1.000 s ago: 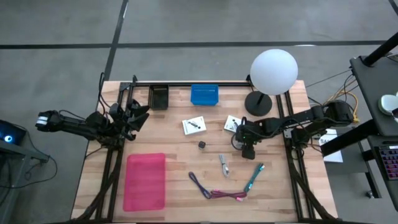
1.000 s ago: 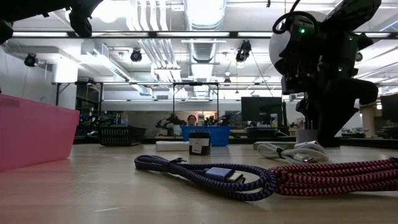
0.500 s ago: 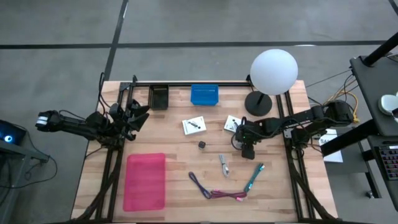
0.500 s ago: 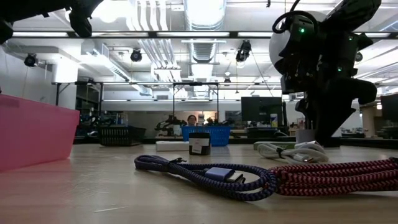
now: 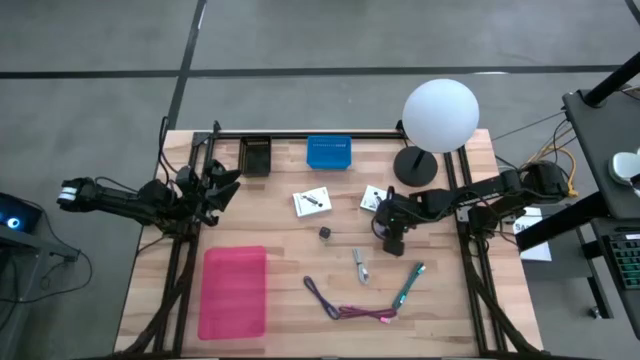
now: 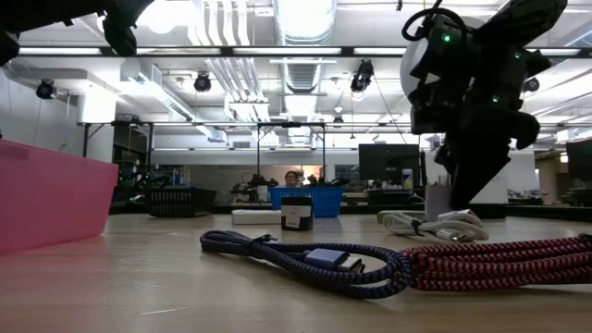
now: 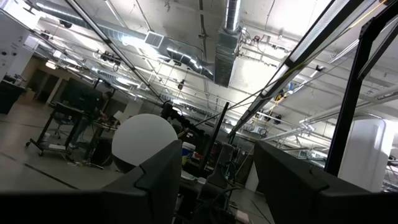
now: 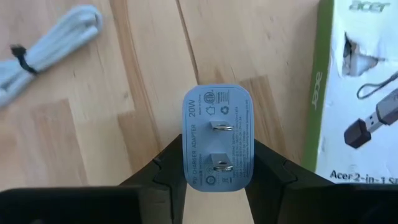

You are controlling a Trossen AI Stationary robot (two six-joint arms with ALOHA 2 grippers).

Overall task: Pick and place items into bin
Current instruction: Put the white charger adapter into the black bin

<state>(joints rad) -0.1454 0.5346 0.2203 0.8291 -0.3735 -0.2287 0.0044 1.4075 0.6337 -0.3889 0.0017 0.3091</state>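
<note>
On the worktop point(image 5: 290, 250), the bin point(image 5: 234, 292) lies at the near left. Two baskets point(image 5: 328, 152) stand side by side along the far edge, with the globe lamp point(image 5: 438, 120) at the far right. Two cards point(image 5: 312, 201) lie mid-table, left of the right gripper point(image 5: 392, 241) (which holds a charger plug point(image 8: 217, 137) above the wood). The cube point(image 5: 324, 233) sits before the cards, the whitish cable point(image 5: 359, 265) nearer still. The cord point(image 5: 345, 305) and teal cable lie nearest.

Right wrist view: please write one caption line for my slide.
Right tool grips a lavender-grey wall charger above the wooden table.
</note>
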